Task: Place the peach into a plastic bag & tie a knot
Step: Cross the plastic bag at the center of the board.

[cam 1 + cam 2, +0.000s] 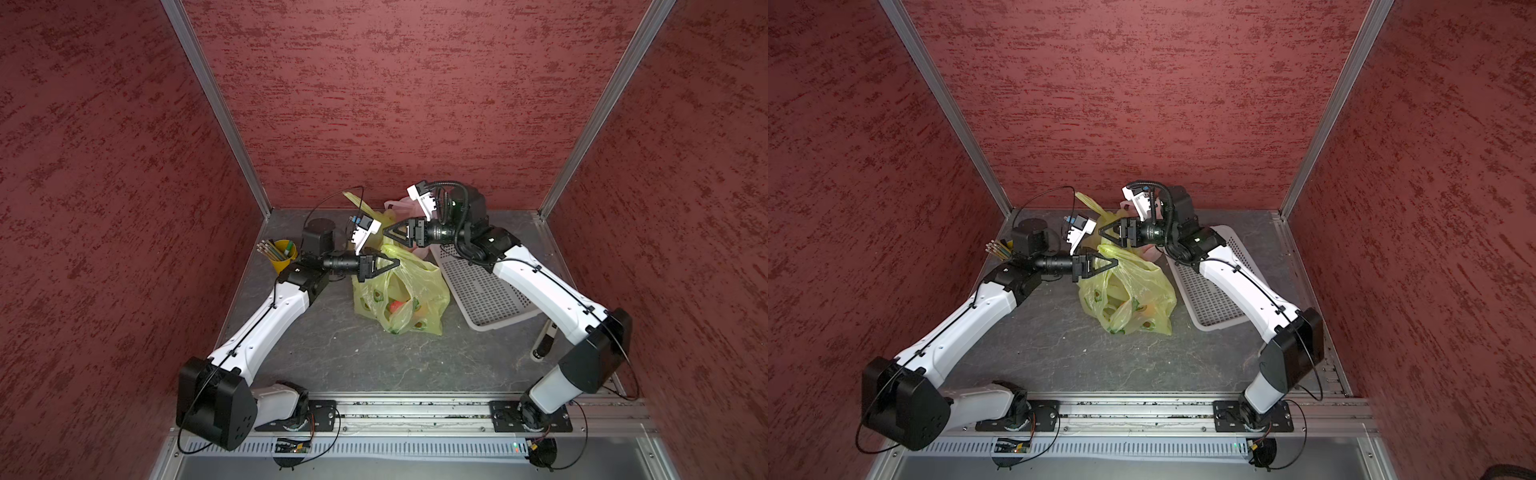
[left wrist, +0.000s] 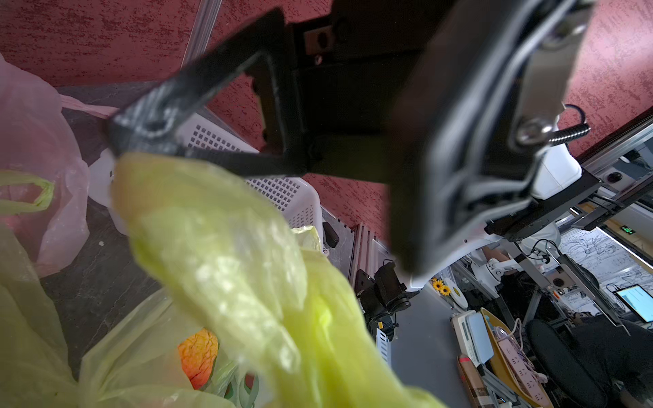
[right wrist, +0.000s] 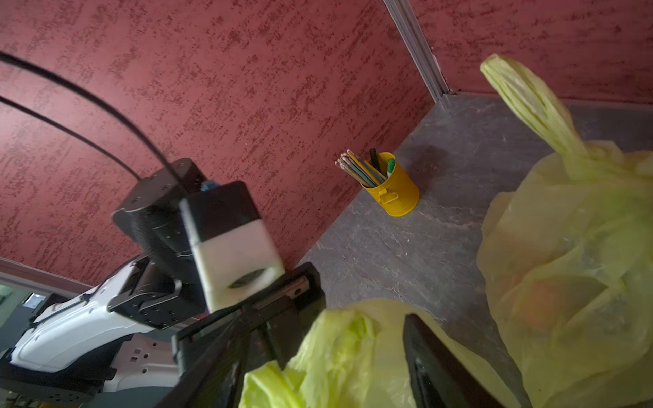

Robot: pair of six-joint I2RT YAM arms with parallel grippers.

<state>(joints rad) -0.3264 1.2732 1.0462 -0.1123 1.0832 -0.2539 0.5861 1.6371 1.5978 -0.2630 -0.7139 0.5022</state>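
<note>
Closest to the lens up top is the left arm's black elbow (image 1: 216, 399), down at 7 o'clock, its white forearm reaching in over the desk (image 1: 332, 353). Follow it up and there's the left claw (image 1: 395, 262), coming in from 9 o'clock and pinched tight on a handle loop (image 2: 219, 243) of the yellow-green plastic bag (image 1: 430, 291). In the left wrist view the plastic runs straight out from the closed tips, blurred and right up against the lens.

The bag sits dead centre on the desk, slumped, its top gathered upward. And the peach (image 1: 397, 306)? It's inside, low in the sack, a red-orange glow showing through the film.

Over to the right claw (image 1: 385, 231), reaching in from 2 o'clock, its tip at the bag's top on the 12 o'clock side. Its fingers are apart. The right wrist view gives two dark fingers (image 3: 434, 360), with yellow-green plastic bunched between them.

The second handle (image 1: 357, 203) stands up on its own at 11 o'clock. Behind it, at 12 o'clock, a pink bag (image 1: 397, 205) peeks out, partly hidden by the right wrist.

At 3 o'clock a white perforated tray (image 1: 486, 295) lies under the right forearm, just beside the bag. At 10 o'clock, against the wall, is a yellow pencil cup (image 1: 286, 253), apart from the bag.
</note>
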